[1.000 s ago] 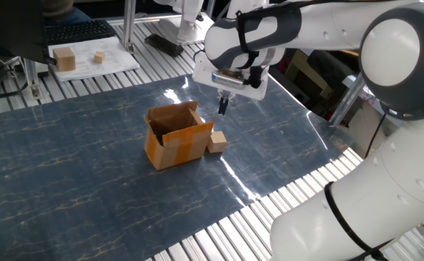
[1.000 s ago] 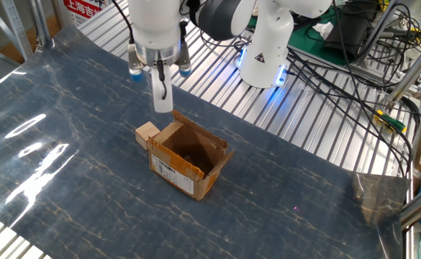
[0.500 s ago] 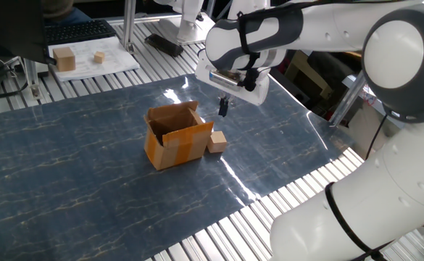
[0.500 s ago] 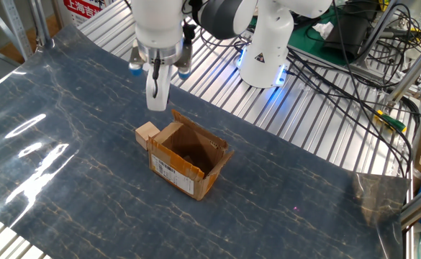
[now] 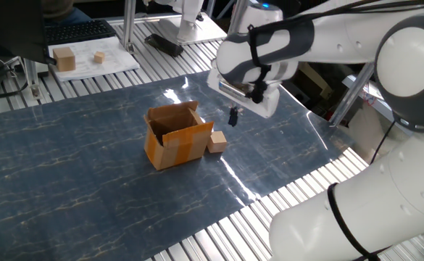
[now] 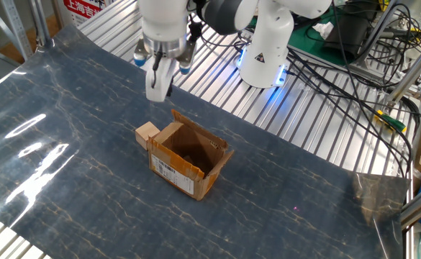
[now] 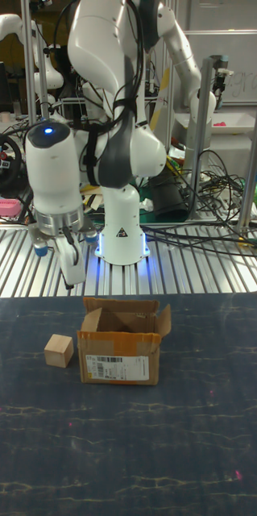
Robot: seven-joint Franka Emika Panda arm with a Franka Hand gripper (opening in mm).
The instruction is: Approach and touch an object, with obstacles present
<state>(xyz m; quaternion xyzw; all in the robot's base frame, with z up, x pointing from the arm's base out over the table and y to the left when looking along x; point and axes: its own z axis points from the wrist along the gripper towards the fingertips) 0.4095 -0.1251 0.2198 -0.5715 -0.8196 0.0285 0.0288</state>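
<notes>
Cube (image 5: 217,141) of pale wood sits on the dark blue mat (image 5: 67,181), just beside the open cardboard box (image 5: 175,135). Above and apart from both hangs the gripper (image 5: 233,116), holding nothing; its fingers are together.
</notes>
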